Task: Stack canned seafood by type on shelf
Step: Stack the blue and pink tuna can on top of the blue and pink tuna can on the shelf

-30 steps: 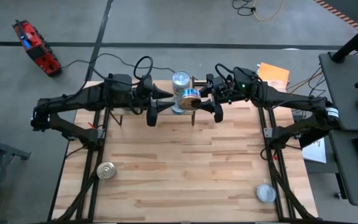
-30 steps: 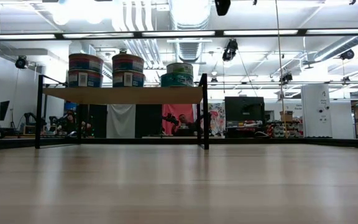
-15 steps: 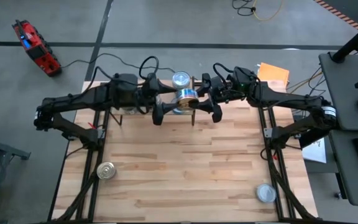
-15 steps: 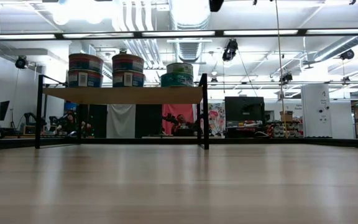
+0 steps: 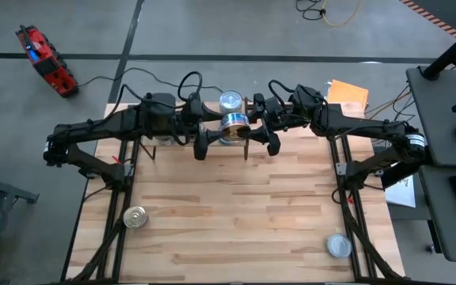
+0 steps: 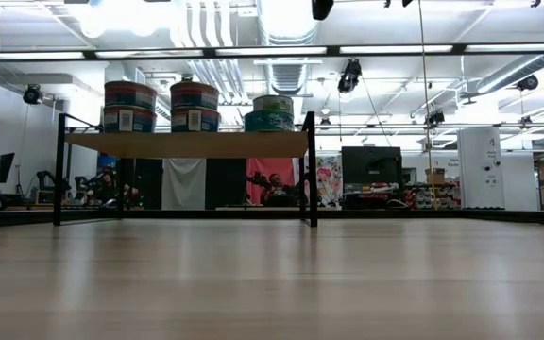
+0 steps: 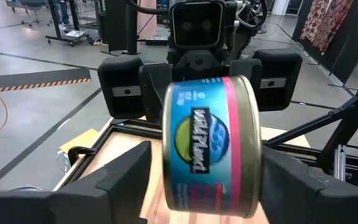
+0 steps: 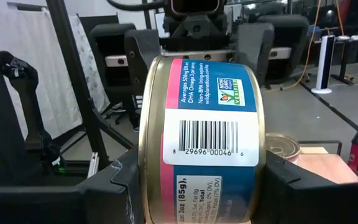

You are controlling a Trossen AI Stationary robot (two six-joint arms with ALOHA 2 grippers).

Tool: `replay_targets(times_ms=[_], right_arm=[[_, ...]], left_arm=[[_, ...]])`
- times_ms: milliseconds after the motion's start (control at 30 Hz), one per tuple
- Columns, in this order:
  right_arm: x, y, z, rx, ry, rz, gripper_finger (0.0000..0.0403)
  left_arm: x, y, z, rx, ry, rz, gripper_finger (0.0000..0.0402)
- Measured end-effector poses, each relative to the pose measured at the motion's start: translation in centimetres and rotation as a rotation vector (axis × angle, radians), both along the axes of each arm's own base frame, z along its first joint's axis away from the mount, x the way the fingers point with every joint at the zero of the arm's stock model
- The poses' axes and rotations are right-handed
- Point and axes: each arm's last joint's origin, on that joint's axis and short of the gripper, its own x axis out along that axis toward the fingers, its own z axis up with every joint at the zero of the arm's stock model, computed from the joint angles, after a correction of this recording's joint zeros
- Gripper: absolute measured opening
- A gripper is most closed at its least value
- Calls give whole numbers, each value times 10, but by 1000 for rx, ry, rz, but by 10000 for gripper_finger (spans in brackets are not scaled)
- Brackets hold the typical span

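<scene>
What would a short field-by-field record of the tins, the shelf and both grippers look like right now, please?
held tin: blue-and-pink label, on its side, up by the shelf
right gripper: shut on held tin
left gripper: at the tin's other side
shelf stacks: three, two tins each
loose tins: two on the tabletop, far apart

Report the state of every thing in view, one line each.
left gripper: open around blue-labelled tin
right gripper: shut on blue-labelled tin
blue-labelled tin: held on its side
shelf: bearing three two-tin stacks
gold-lidded tin: loose, upright on tabletop
silver-lidded tin: loose, upright on tabletop
</scene>
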Motion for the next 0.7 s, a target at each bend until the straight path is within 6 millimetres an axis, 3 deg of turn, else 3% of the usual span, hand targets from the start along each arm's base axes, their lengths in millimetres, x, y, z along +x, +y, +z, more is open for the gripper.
replay_targets(times_ms=[167, 467, 700], right_arm=[[0, 0, 0, 3, -3, -10, 180], [0, -1, 0, 54, 7, -26, 185], [0, -3, 1, 92, 13, -57, 308]], left_arm=[[0, 0, 0, -3, 2, 1, 180], [-1, 6, 0, -65, -12, 28, 178], [-6, 12, -1, -126, 7, 78, 178]])
